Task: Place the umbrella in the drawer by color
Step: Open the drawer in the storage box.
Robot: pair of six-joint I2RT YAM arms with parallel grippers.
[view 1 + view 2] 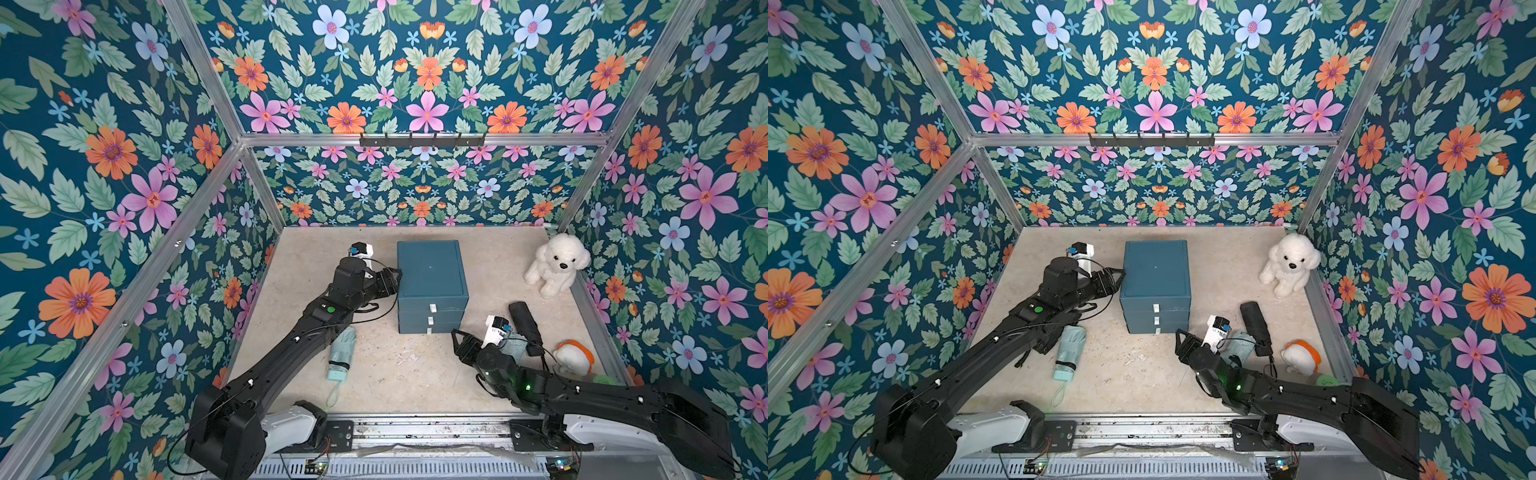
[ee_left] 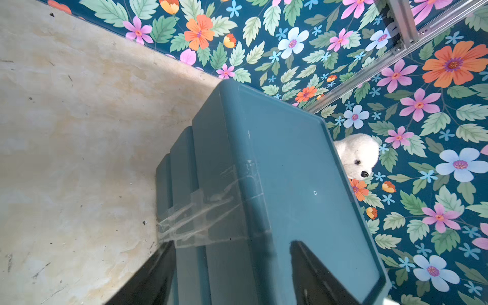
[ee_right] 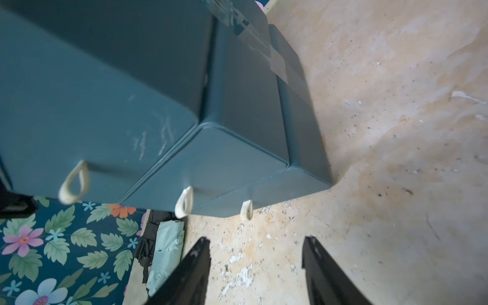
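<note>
The right pincer is spread wide with only bare worktop between its fingers. It hangs low just in front of the teal three-drawer chest, whose three pale loop handles lie just ahead of the fingertips. All three drawers are shut. In both top views this pincer sits off the chest's front right corner. Just behind its wrist lies a pale green bundle, partly hidden, and beside that a black folded umbrella rests on the worktop – outside the chest. Farther to this pincer's right lie a white-and-orange toy and, toward the back corner, a white plush dog.

The left pincer is also spread, one finger over the chest's lid and the other down its left side; whether either touches, I cannot tell. Seen from above, it meets the chest's upper left edge. Behind it and under its forearm, a mint-green folded umbrella lies flat on the worktop – well apart from the fingers, its wrist strap trailing toward the arm bases.
</note>
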